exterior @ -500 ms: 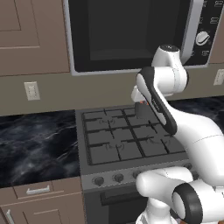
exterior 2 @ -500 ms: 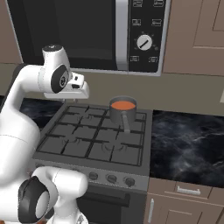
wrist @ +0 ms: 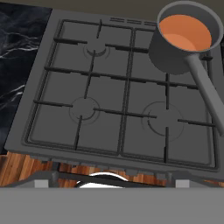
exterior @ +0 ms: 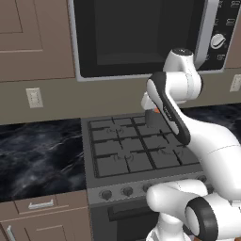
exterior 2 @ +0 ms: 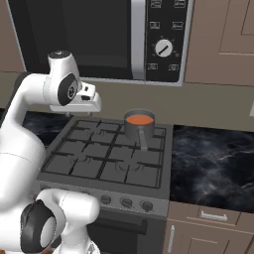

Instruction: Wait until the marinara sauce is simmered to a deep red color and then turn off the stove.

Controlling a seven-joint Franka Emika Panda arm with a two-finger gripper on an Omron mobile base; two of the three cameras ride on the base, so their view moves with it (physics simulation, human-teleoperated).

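The marinara sauce [exterior 2: 139,119] sits orange-red in a small grey saucepan [exterior 2: 138,128] on the back right burner of the stove [exterior 2: 111,158], the pan's long handle pointing toward the front. In the hand view the sauce [wrist: 183,33] fills the pan at the upper right of the dark grates. The arm is raised over the left side of the stove with the gripper [exterior 2: 92,103] high above the grates, below the microwave [exterior 2: 99,37]; whether its fingers are spread or closed cannot be told. Dark knobs [exterior 2: 126,202] line the front panel, and black marble worktop [exterior 2: 213,158] flanks the stove.
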